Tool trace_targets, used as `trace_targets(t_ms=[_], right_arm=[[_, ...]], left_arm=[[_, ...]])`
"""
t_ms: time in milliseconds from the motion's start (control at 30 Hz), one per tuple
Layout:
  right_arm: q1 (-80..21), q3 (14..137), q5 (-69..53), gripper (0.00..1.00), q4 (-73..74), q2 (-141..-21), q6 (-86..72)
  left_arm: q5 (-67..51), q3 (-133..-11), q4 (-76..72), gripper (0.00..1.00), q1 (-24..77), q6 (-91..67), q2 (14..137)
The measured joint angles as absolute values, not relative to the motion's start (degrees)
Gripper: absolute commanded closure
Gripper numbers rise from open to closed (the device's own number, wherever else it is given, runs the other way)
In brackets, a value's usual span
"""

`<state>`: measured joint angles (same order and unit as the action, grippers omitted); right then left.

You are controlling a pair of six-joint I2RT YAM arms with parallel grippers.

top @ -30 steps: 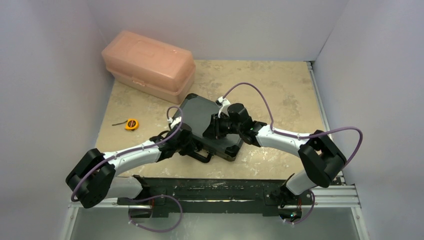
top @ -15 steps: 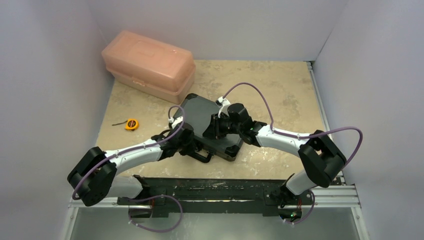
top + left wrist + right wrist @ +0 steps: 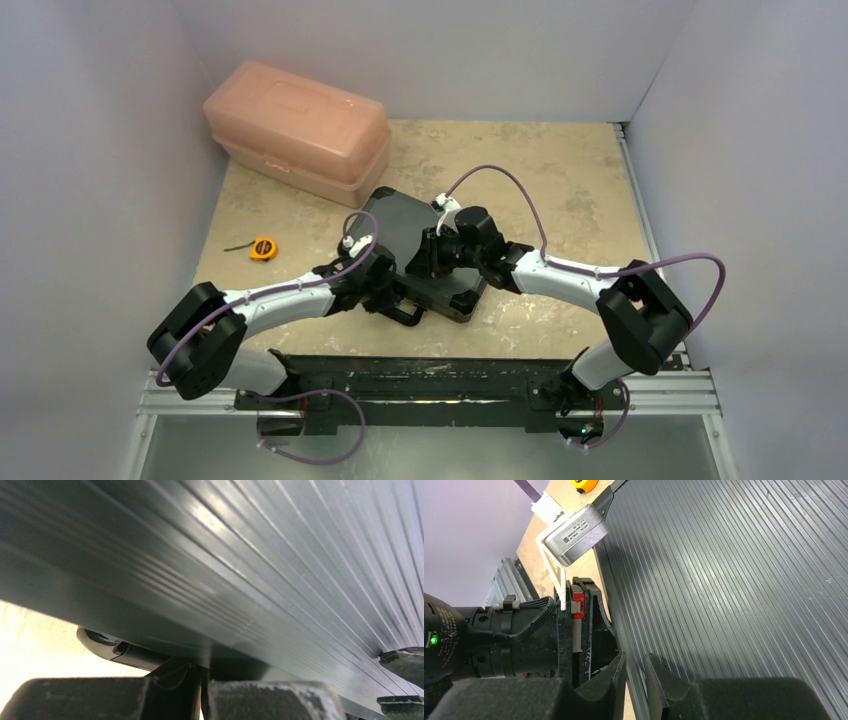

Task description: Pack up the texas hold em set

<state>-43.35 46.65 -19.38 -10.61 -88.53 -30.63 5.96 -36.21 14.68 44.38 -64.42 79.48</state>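
Both narrow: my left fingers (image 3: 280, 700) sit nearest the handle (image 3: 407, 314) of the closed black briefcase (image 3: 398, 226), right fingers (image 3: 661, 682) at its lid edge.

The beige table (image 3: 560, 170) bears a pink box (image 3: 297, 130) (far left), yellow tape measure (image 3: 263, 248) and black briefcase (image 3: 405, 225).

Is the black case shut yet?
Shut: the briefcase lies flat, ribbed lid down on its base, nothing of the inside showing.
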Motion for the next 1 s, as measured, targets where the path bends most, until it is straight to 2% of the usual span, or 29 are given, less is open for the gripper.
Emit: trace_targets(t_ms=[533, 900, 1000], right_arm=[[-43.5, 47.9, -18.9, 0.74, -8.9, -87.9, -30.4], [-43.7, 51.7, -17.5, 0.70, -0.2, -87.0, -29.6], [-43.8, 52.7, -17.0, 0.65, 2.8, -86.5, -29.3]], left_arm=[[7.6, -34.4, 13.3, 1.00, 44.7, -63.7, 76.5], [13.5, -33.8, 15.9, 1.00, 44.8, -60.3, 65.8], [14.4, -33.8, 17.4, 1.00, 44.8, -59.4, 62.6]])
